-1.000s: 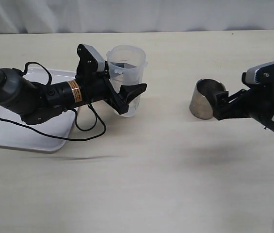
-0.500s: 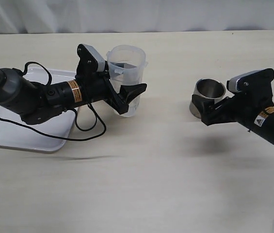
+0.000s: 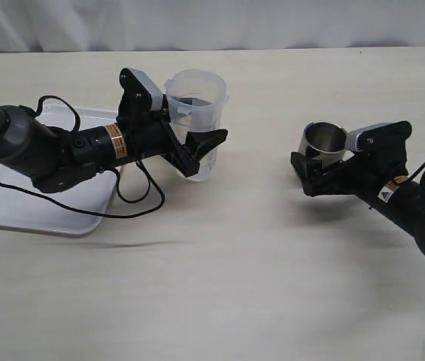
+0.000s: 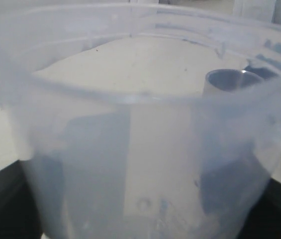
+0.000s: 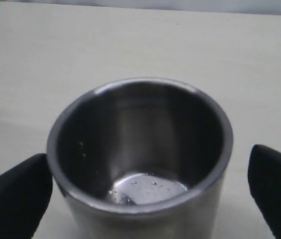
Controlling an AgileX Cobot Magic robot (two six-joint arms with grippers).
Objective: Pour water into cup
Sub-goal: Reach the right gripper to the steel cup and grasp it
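The steel cup (image 3: 325, 139) stands upright on the table at the right. In the right wrist view the cup (image 5: 140, 149) shows a shiny inside with only a few droplets of water (image 5: 147, 189) on its bottom. My right gripper (image 3: 314, 162) (image 5: 140, 204) is open, with one finger on each side of the cup and a gap on at least one side. My left gripper (image 3: 195, 139) is shut on the translucent plastic beaker (image 3: 195, 113), which stands upright at the left. The beaker (image 4: 140, 149) fills the left wrist view, and I cannot make out water in it.
A white tray (image 3: 39, 203) lies at the left under my left arm, with black cable looping over it. The cup also shows over the beaker's rim in the left wrist view (image 4: 230, 82). A pale curtain runs along the table's far edge.
My right arm has dropped lower and moved left, so its fingers now flank the cup. The cup is still upright. The left arm and beaker have not moved.
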